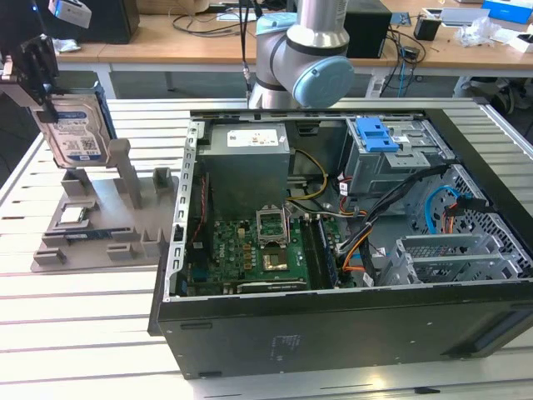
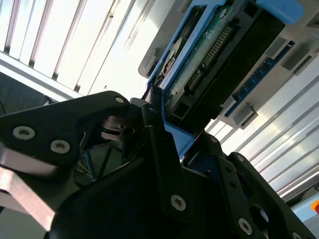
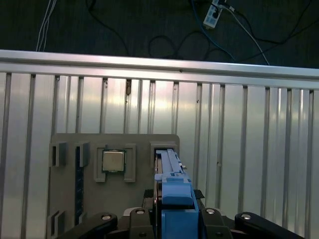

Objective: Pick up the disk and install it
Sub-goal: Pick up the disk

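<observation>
Disk (image 1: 77,133): upright, top edge clamped tight in gripper (image 1: 40,79), over grey holder (image 1: 92,233); vertical pose apparently matches holder's slot.

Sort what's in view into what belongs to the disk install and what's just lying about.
Belongs to the job:
- disk, clamped in the tool
- grey holder tray below it
- open computer case
- blue-latched drive cage inside the case

Just lying about:
- CPU chip on the tray
- cables on the desk behind

Bright light, blown-out second-wrist-view glare
</observation>
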Robot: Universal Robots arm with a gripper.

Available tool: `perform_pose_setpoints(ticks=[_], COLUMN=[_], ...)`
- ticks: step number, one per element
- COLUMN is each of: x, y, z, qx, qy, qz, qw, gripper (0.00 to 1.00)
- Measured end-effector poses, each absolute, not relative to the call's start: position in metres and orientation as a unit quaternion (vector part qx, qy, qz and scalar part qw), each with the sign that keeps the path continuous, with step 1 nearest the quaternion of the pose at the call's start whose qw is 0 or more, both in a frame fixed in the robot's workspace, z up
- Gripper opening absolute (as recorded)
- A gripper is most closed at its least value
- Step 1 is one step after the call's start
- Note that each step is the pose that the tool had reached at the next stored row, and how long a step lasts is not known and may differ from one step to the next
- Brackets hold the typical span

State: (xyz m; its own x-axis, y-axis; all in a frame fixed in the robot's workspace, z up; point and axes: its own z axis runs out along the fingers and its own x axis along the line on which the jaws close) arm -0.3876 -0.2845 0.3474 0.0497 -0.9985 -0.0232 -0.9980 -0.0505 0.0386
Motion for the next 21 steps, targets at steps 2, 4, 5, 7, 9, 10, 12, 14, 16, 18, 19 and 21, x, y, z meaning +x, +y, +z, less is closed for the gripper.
perform_pose_setpoints(ticks=[2,4,5,7,9,10,12,14,16,18,19,21], x=[-0.388,-0.388,-0.388,-0.388,-0.388,-0.388,-0.388,-0.388,-0.388,-0.388,-0.388,-0.388], y=[-0.285,-0.285,-0.285,-0.285,-0.285,-0.285,-0.284,-0.284,-0.285,-0.284,-0.284,-0.285], z=[0.349,0.350,0.351,0.352,0.353,0.353,0.355,0.356,0.358,0.360,0.361,0.365], qx=[0.724,0.724,0.724,0.724,0.724,0.724,0.724,0.724,0.724,0.724,0.724,0.724], qy=[-0.689,-0.689,-0.689,-0.689,-0.689,-0.689,-0.689,-0.689,-0.689,-0.689,-0.689,-0.689], qz=[-0.022,-0.022,-0.022,-0.022,-0.022,-0.022,-0.022,-0.022,-0.022,-0.022,-0.022,-0.022], qw=[0.006,0.006,0.006,0.006,0.006,0.006,0.006,0.006,0.006,0.006,0.006,0.006], gripper=[0.37,0.37,0.37,0.37,0.37,0.37,0.37,0.37,0.37,0.37,0.37,0.37])
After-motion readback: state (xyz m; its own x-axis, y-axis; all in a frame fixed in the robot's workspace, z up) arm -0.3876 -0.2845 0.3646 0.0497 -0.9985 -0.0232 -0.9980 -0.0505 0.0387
